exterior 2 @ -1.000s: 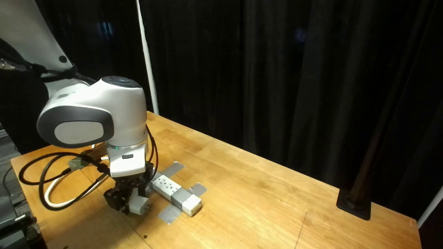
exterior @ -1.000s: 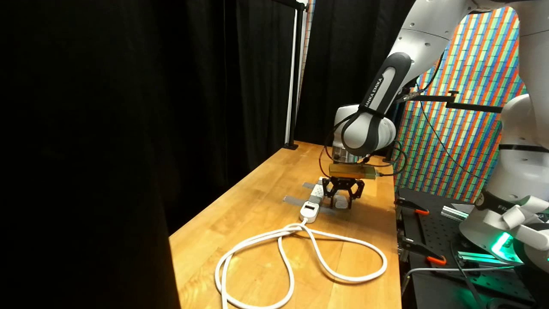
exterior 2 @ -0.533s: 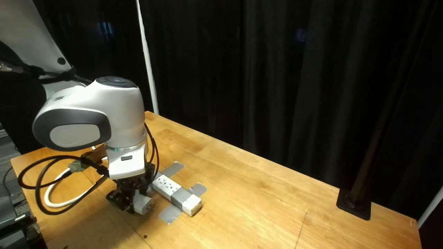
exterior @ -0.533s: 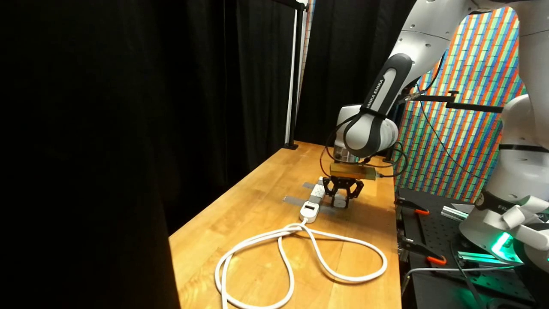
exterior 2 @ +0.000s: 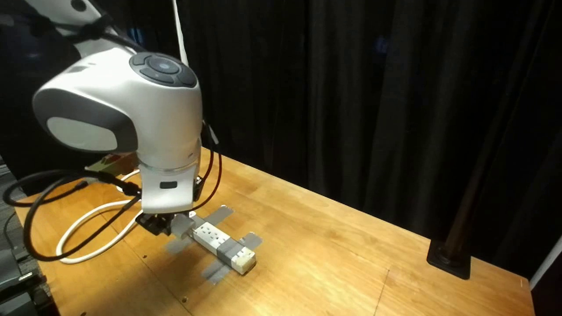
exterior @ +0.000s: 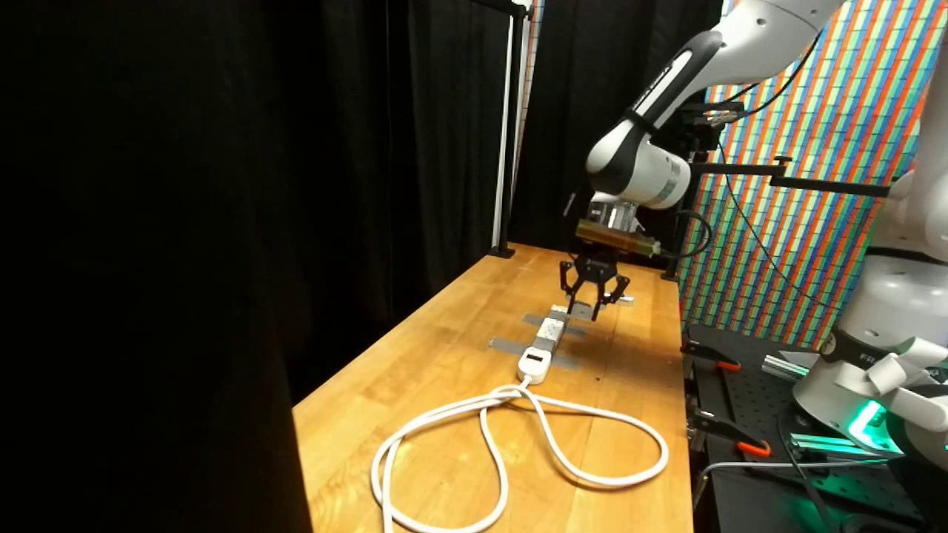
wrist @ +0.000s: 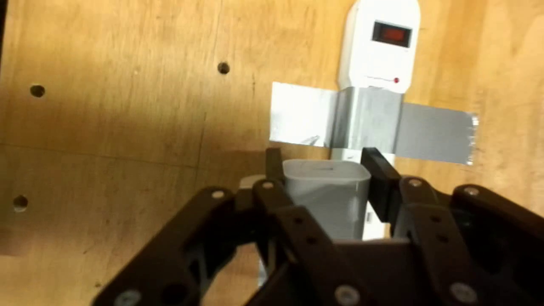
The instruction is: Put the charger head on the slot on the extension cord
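Where the black curtain (exterior: 185,259) ends in an exterior view, the wooden table (exterior: 437,370) begins, with the extension cord (exterior: 611,483) lying on it in wide, crossing loops. Next comes its narrow white socket block (exterior: 549,330), flat on the table and crossed by two strips of grey tape (exterior: 509,346); the sockets (exterior 2: 210,234) face upward, and a red switch (wrist: 393,35) shows near one end in the wrist view. Just right of the block hangs the gripper (exterior: 583,309), its two fingers (wrist: 382,182) pinching the pale charger head (wrist: 327,199) from opposite sides. The charger head is raised off the table, close to the socket block; whether the two touch, I cannot tell. Further right come the white arm (exterior: 641,166), two dark clamps (exterior: 707,354) with orange tips at the table's edge, and a brightly striped backdrop (exterior: 807,148).
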